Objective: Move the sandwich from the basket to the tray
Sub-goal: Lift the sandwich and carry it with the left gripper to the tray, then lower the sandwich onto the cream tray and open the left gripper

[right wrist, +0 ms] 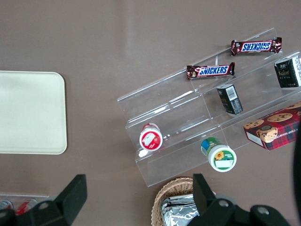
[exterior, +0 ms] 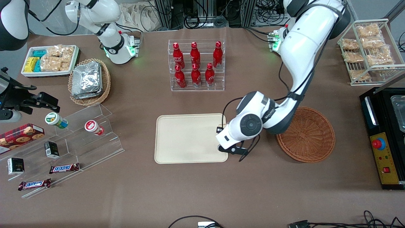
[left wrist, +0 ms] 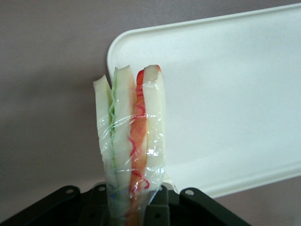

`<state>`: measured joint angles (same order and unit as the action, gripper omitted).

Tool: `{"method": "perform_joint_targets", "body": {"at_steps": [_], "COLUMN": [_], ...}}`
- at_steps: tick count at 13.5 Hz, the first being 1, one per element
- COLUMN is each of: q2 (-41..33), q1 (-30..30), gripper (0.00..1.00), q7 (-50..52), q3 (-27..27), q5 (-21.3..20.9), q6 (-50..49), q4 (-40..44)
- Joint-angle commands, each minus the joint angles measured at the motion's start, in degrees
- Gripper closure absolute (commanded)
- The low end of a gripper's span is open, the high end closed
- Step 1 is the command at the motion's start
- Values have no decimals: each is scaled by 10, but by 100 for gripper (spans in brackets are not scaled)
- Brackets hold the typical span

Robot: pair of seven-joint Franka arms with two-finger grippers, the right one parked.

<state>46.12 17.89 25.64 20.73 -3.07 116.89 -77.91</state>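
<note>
The gripper (left wrist: 134,207) has its jaws clamped on the wrapped sandwich (left wrist: 131,141), poised above the tray (exterior: 177,139) at the corner nearest the empty basket (exterior: 311,139) — lifting out looks done, leaving only the lowering and release onto the tray.
</note>
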Motion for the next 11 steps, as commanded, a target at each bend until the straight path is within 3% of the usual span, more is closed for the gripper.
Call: {"method": "perform_joint_targets", "body": {"at_steps": [1, 4, 5, 6, 11], "q2": [45, 52, 51, 50, 8], "q1": [19, 32, 32, 32, 23], "gripper": [100, 98, 63, 1, 0], "q7": [35, 42, 41, 40, 57], "q3": [-5, -5, -6, -6, -6], "q5": [-34, -38, -39, -43, -55], "q6": [28, 40, 40, 40, 33], "q4": [28, 26, 26, 26, 29]}}
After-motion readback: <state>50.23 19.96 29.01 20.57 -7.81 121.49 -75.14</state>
